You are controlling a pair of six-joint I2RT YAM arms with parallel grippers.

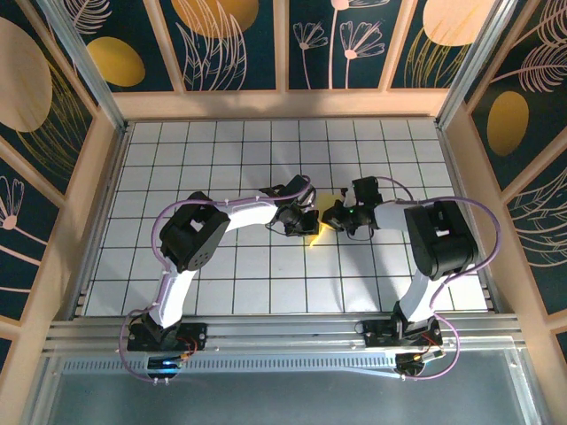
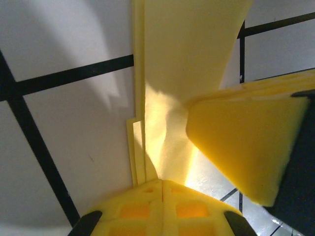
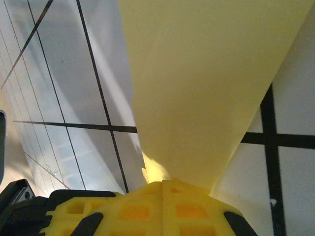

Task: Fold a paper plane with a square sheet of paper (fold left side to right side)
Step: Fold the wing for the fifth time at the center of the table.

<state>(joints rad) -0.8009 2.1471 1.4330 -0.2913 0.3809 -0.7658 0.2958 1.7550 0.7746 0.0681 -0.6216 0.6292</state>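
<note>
Overhead, lying at the middle of the white black-gridded table [image 1: 221, 266]: a pale-yellow folded sheet of thin paper [image 1: 329, 209], met by the left gripper [image 1: 307, 223] from the table's left side and the right gripper [image 1: 344, 218] from its right. From the left wrist, yellow fingers [image 2: 133, 211] pressed together, pinching the sheet's near end, layered edges showing; a right gripper finger [image 2: 241, 147] crossing in front. From the right wrist, yellow fingers [image 3: 192, 211] likewise closed, nipping the sheet [image 3: 206, 73] over the table's grid lines.
</note>
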